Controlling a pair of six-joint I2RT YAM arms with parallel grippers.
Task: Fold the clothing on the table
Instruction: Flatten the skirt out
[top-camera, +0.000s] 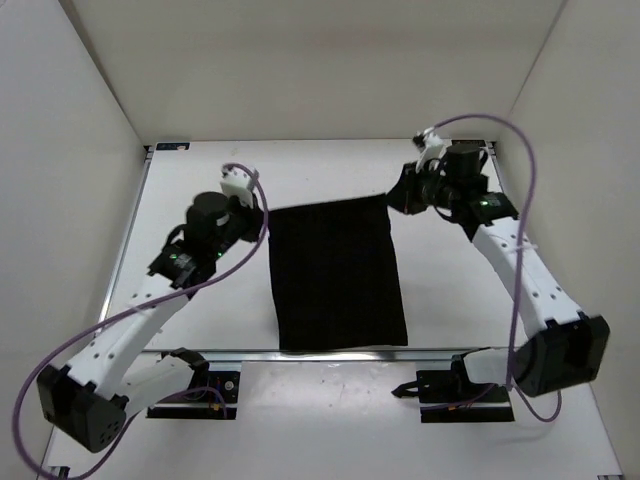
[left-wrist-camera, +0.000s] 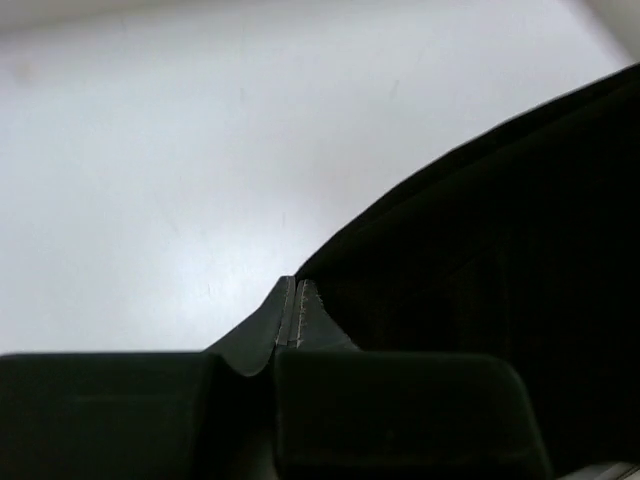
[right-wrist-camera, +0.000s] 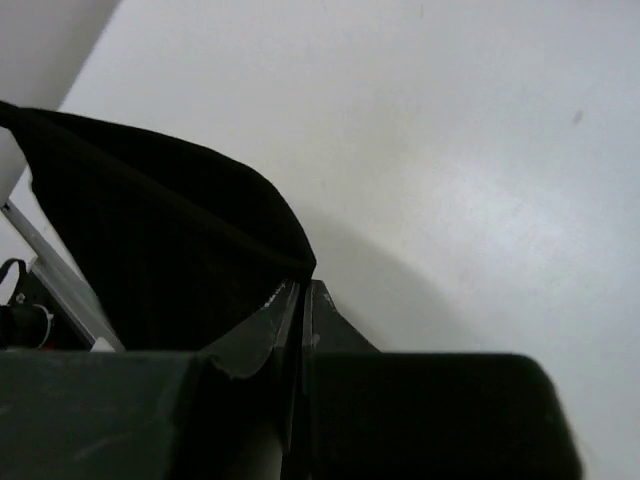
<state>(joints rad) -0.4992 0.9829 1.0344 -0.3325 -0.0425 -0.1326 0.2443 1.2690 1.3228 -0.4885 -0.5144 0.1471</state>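
Observation:
The black clothing (top-camera: 338, 280) hangs from my raised grippers as a tall rectangle over the white table (top-camera: 200, 170), and its near hem reaches the front rail. My left gripper (top-camera: 264, 214) is at the far left corner and my right gripper (top-camera: 394, 203) at the far right corner. In the left wrist view the left gripper (left-wrist-camera: 296, 284) has its jaws pressed together at the edge of the clothing (left-wrist-camera: 500, 230). In the right wrist view the right gripper (right-wrist-camera: 305, 285) is also shut, and the clothing (right-wrist-camera: 160, 240) drapes away from its tips.
A silver rail (top-camera: 330, 353) runs along the table's near edge, with both arm bases just in front of it. White walls (top-camera: 60, 180) close in the left, right and back sides. Purple cables (top-camera: 110, 320) loop beside each arm.

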